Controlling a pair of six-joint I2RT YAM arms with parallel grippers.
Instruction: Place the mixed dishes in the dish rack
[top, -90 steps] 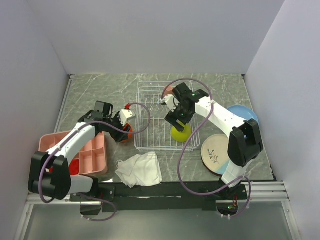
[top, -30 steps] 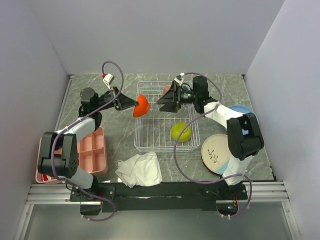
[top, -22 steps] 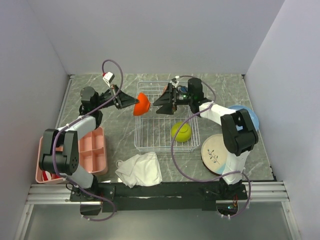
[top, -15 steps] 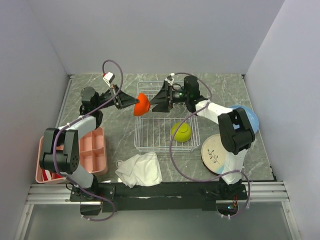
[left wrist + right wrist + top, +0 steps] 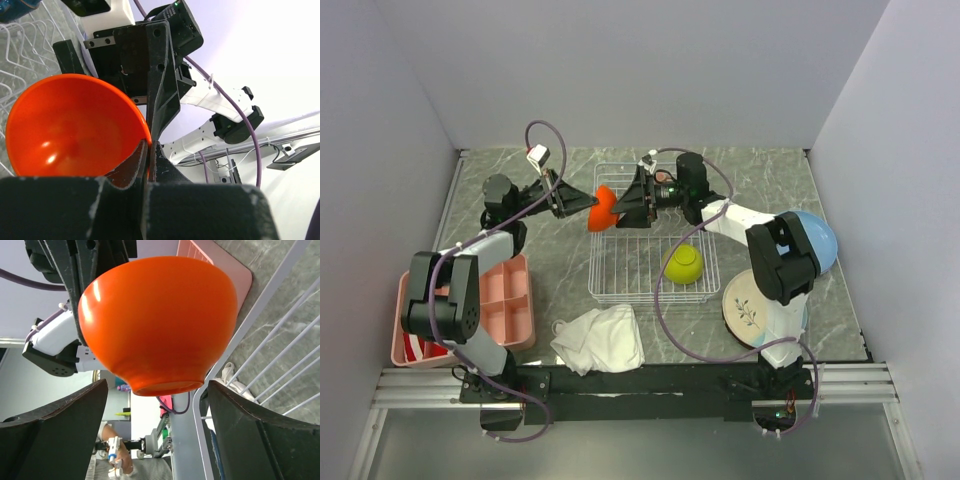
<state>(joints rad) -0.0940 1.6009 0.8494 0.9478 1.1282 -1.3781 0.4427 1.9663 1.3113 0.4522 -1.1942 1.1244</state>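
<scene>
Grey marble table (image 5: 770, 180), plain pale walls on three sides. We see the left pincer (image 5: 590, 206) clamped thin on the rim of the orange bowl (image 5: 604, 208), holding it in the air with its mouth turned back toward that pincer. The right pincer (image 5: 623, 210) faces it, spread wide, with the bowl's rounded underside between its fingers and no contact that we can make out.

We judge this a mid-air handover. If the left pincer lets go before the right one bites, the bowl drops. The curved wall may also squirt out of a wide grip, or the fingers may clash.

Just below both pincers runs the left rim of the dish rack (image 5: 592, 270). A lime-green bowl (image 5: 682, 264) sits inside, below and nearside of the right pincer. Well nearside of the left pincer lie a pink tray (image 5: 505, 300) and a white cloth (image 5: 600, 338).
</scene>
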